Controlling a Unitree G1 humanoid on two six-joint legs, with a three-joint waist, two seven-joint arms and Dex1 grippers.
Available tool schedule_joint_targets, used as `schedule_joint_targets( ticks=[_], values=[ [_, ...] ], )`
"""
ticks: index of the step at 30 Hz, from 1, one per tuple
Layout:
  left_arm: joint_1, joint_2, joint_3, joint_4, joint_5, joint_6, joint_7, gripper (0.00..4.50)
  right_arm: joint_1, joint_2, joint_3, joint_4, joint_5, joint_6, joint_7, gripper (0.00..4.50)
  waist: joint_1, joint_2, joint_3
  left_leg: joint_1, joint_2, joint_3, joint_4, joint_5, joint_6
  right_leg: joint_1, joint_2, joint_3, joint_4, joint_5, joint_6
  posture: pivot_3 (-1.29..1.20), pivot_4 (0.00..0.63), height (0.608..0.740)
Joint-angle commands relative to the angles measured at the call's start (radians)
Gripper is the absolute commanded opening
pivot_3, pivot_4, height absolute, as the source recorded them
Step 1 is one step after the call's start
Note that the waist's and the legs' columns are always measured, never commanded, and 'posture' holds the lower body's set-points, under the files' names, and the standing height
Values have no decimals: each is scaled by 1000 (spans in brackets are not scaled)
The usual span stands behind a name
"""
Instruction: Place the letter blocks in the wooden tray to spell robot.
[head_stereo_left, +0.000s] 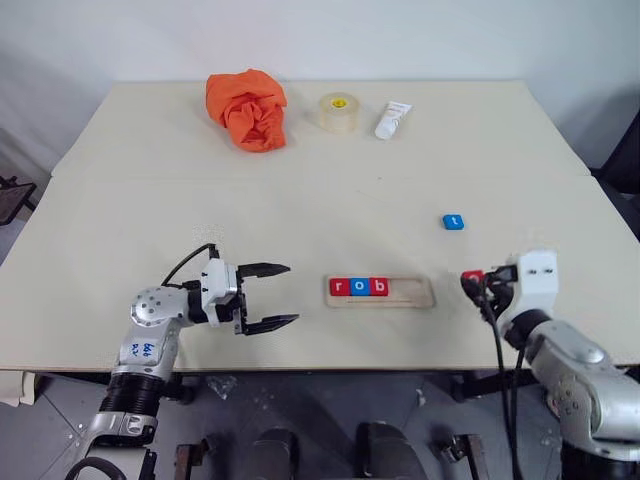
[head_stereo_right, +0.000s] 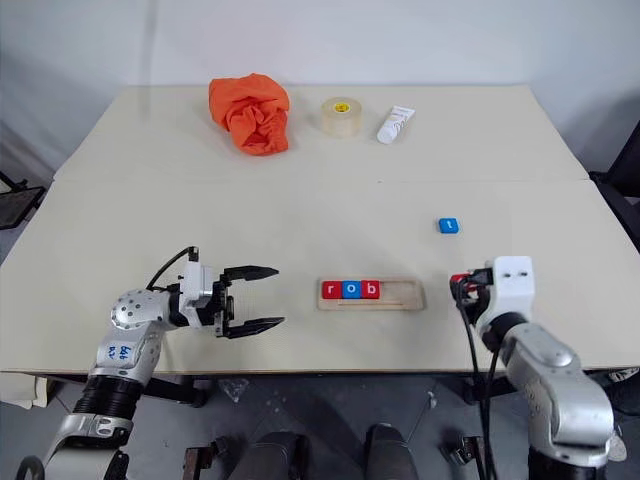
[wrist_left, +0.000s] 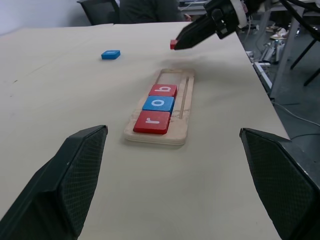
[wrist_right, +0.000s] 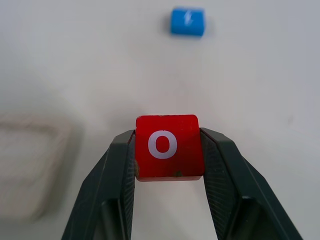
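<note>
The right pincer (wrist_right: 167, 155) pinches a red "o" block (wrist_right: 168, 146) above the tabletop (head_stereo_left: 300, 200), right of the tray (head_stereo_left: 410, 294); the left pincer (head_stereo_left: 268, 297) is spread.

The tray's (head_stereo_left: 412, 293) right end is free. Bare tabletop (head_stereo_left: 300, 210) lies all around it. The t block (head_stereo_left: 453, 222) sits well behind.

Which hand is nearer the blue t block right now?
Right. The right hand, shut on the red o block, sits just short of the blue t block; the left hand hovers left of the wooden tray.
</note>
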Motion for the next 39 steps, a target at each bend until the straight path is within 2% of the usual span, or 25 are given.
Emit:
schedule_joint_targets(
  ticks=[1,3,4,11,14,19,25,32,39],
  values=[
    [-27,-9,-5,14,-11,-17,-20,4500,14,17,1,-60,-1,4,-32,1461,0,0,0,0,0,0,0,0,0,0,0,0,0,0,0,0,150,740],
    [-39,-12,-6,27,-9,-20,-25,4500,24,20,13,-53,-8,2,-38,1461,0,0,0,0,0,0,0,0,0,0,0,0,1,0,0,0,150,740],
    [-42,-13,-7,31,-8,-22,-26,4500,30,16,20,-49,-6,-5,-31,2226,0,0,0,0,0,0,-1,0,0,0,0,0,1,0,0,0,150,740],
    [-37,-13,-4,27,-9,-25,-25,4500,42,-48,31,-26,-10,-48,25,4479,-1,0,0,0,0,0,-1,0,0,-1,1,0,1,0,0,0,150,740],
    [-27,-9,0,19,-11,-23,-21,4500,58,-120,45,-24,5,-65,109,4479,-1,0,0,0,0,0,-1,0,1,-1,1,0,1,0,0,0,150,740],
    [-16,-14,-1,10,-9,-24,-10,4500,66,-334,98,59,13,-156,347,4479,0,0,0,0,0,1,0,0,2,1,1,-1,0,0,0,0,150,740],
    [-13,-24,-5,11,-7,-29,3,4500,-35,-525,192,290,-31,-301,584,4479,-3,0,0,0,0,1,0,0,2,1,1,-2,-1,0,0,0,150,740],
    [10,-23,-1,-10,-8,-32,19,4500,-187,-581,311,537,-106,-449,737,4479,-1,0,0,1,0,2,0,0,2,1,0,-3,-2,0,0,0,150,740],
    [41,-17,4,-42,-9,-27,41,4500,-254,-606,370,657,-145,-507,863,4479,1,0,0,1,1,1,1,0,2,2,-1,-3,-2,0,0,0,150,740]
  ],
)
